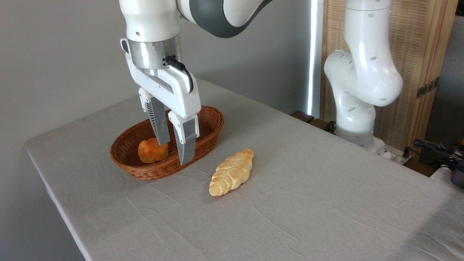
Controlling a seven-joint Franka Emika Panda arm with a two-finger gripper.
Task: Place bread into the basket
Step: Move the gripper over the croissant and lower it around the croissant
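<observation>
The bread point(232, 172), a pale golden braided loaf, lies on the grey tablecloth just right of the basket point(206, 137), a reddish-brown oval wicker one. My gripper point(175, 153) hangs over the basket's middle, open, with nothing between its fingers. Its fingertips are well above the level of the basket's near rim. The loaf is apart from both the gripper and the basket.
A small round orange bun point(152, 150) sits inside the basket, just left of my fingers. The arm's white base point(357, 119) stands at the table's far right edge. Cables point(438, 148) lie beyond it. The table's near-left edge point(54, 195) drops off close to the basket.
</observation>
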